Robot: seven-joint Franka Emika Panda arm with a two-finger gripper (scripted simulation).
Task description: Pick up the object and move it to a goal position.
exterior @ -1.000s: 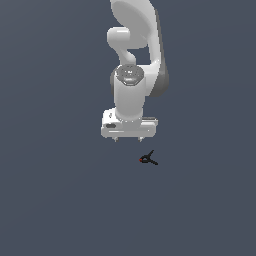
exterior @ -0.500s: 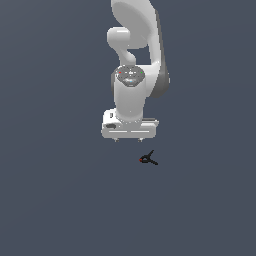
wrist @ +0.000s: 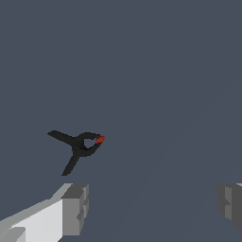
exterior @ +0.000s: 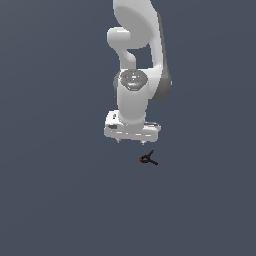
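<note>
The object (exterior: 147,159) is a tiny black clamp with thin splayed prongs and a small red spot. It lies on the dark grey floor, just in front of the white arm and a little toward the exterior view's right. The wrist view shows it (wrist: 78,146) clearly, beyond one grey fingertip (wrist: 75,208). My gripper (exterior: 131,141) hangs from the white arm above the floor, behind the clamp and apart from it. Its fingers stand wide apart and hold nothing. The gripper also shows in the wrist view (wrist: 152,205).
The floor (exterior: 60,200) is a plain dark grey surface. No other objects, containers or edges are in view. No goal marker shows.
The gripper has shifted slightly toward the clamp. The clamp has not moved.
</note>
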